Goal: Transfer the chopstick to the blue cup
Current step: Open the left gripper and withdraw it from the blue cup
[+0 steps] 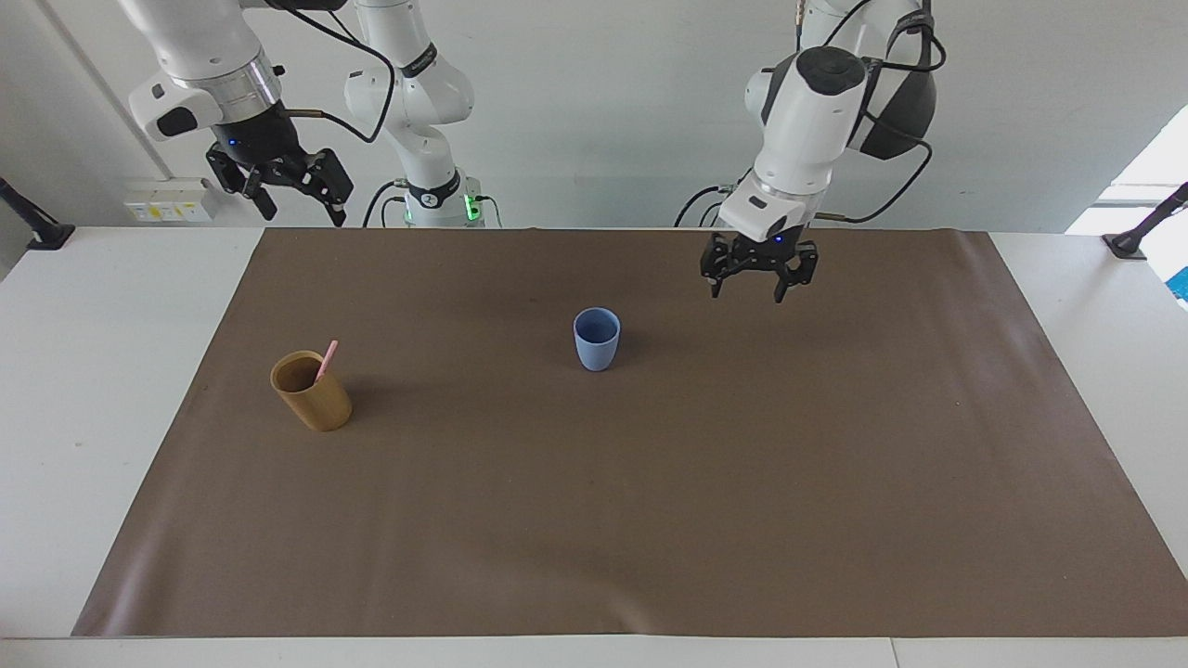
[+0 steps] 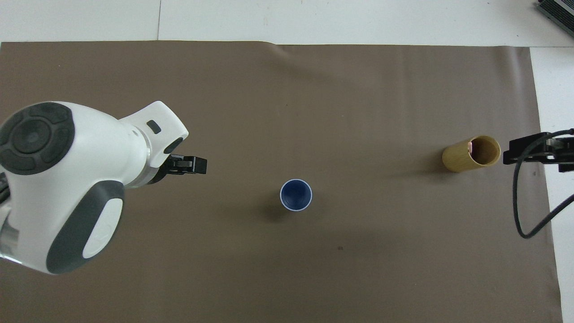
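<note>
The blue cup stands upright near the middle of the brown mat; it also shows in the overhead view, and nothing shows inside it. A pale-pink chopstick leans in the tan cup toward the right arm's end; its tip shows at the tan cup's rim in the overhead view. My left gripper is open and empty, raised over the bare mat toward the left arm's end, apart from the blue cup. My right gripper is open and waits high over the table's edge at the right arm's end.
The brown mat covers most of the white table. The tan cup lies close to the mat's edge. A black cable hangs from the right arm beside it.
</note>
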Robot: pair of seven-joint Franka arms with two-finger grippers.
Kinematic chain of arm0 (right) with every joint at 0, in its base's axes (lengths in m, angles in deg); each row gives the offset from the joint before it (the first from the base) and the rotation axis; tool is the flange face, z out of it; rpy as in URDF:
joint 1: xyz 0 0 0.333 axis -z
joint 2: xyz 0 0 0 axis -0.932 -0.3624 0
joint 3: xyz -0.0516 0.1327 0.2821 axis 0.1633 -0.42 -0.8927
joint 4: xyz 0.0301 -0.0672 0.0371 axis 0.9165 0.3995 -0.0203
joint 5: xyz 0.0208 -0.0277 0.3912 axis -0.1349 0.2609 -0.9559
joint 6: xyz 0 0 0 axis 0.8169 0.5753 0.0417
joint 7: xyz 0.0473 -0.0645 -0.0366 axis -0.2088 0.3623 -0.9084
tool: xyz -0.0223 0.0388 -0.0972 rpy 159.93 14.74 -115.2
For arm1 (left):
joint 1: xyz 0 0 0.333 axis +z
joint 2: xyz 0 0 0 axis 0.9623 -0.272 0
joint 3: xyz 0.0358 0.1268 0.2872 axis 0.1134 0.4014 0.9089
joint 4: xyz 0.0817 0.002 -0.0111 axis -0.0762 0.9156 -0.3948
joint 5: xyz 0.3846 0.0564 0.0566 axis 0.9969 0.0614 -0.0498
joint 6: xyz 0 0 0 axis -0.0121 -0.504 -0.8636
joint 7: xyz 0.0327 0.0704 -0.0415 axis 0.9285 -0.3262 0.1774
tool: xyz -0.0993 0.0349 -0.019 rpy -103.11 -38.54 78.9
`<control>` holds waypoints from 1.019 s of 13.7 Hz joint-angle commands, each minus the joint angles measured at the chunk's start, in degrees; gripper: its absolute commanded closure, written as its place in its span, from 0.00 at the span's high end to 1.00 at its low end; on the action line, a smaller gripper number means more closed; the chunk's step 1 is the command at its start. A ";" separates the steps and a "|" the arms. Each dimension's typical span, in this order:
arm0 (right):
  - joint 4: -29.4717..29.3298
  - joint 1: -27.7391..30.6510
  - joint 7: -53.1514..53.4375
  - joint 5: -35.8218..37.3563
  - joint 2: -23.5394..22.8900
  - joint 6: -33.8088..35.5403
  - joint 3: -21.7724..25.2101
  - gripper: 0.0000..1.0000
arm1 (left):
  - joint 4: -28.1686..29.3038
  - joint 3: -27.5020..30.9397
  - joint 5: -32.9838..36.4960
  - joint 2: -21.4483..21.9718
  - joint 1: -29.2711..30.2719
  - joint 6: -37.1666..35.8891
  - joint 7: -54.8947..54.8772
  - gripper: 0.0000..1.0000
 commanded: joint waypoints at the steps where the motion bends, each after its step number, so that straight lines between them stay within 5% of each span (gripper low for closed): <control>1: 1.06 1.53 -1.63 -0.26 1.11 0.73 -0.18 1.00 | -5.29 -0.82 0.73 0.63 6.32 -7.82 -3.67 1.00; 4: 1.75 0.83 -5.90 -0.44 1.29 -1.71 -0.98 1.00 | -14.07 -0.65 0.20 -0.24 11.70 -15.56 -10.62 1.00; 11: 13.07 4.08 -67.72 -2.45 1.20 -18.65 -0.19 1.00 | -24.56 -0.65 0.91 -4.03 16.89 -26.92 -17.82 1.00; 14: 18.61 6.71 -77.72 -9.04 1.28 -22.91 -0.18 1.00 | -23.42 -0.65 0.64 -3.15 18.38 -26.49 -18.81 1.00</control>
